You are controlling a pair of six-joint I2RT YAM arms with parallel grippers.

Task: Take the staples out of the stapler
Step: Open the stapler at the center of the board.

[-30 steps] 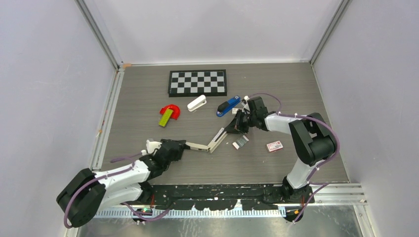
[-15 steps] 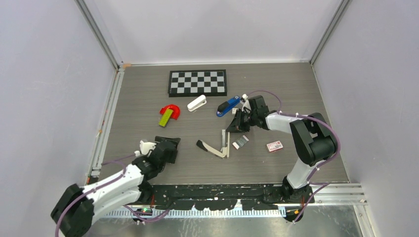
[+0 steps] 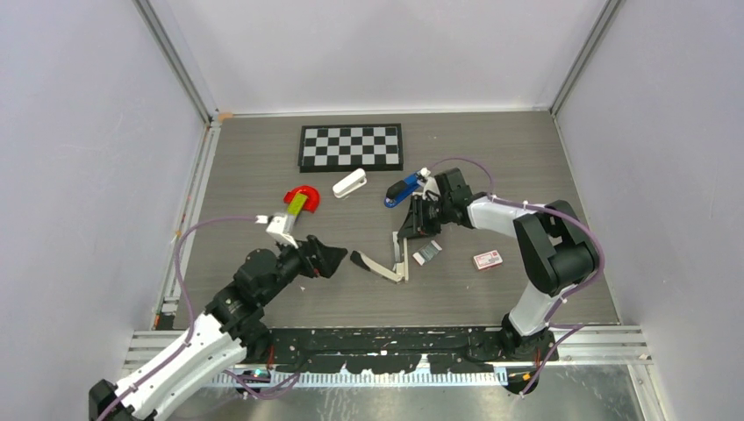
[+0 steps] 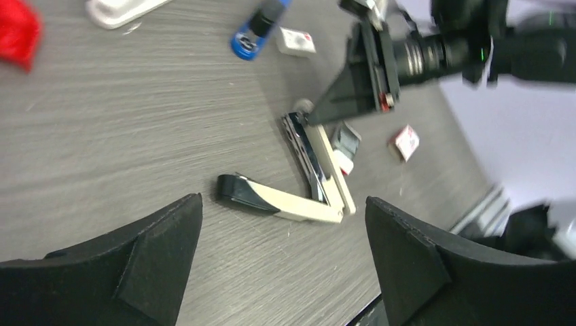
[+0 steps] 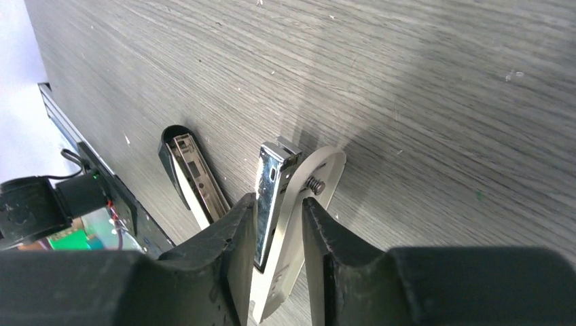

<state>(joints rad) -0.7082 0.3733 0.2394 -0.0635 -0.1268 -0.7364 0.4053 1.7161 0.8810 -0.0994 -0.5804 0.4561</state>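
The blue stapler (image 3: 404, 189) (image 4: 255, 34) lies closed on the table behind my right gripper (image 3: 410, 230), and nothing touches it. A larger cream-and-black stapler (image 3: 383, 263) (image 4: 292, 204) lies hinged open in a V on the table. My right gripper (image 5: 278, 202) has its jaws slightly parted around that stapler's chrome staple rail (image 5: 270, 197) and cream base. My left gripper (image 3: 329, 259) (image 4: 282, 265) hovers wide open and empty just left of the stapler's black-tipped arm.
A white stapler (image 3: 349, 184), a red piece (image 3: 305, 194) with a yellow-green block (image 3: 295, 208), and a chessboard (image 3: 351, 146) lie at the back. Grey staple strips (image 3: 427, 253) and a red-and-white box (image 3: 488, 260) sit right of the open stapler.
My left gripper let go of the cream stapler's black end, opened wide and rose. The stapler dropped from stretched out to a V on the table. My right jaws eased apart.
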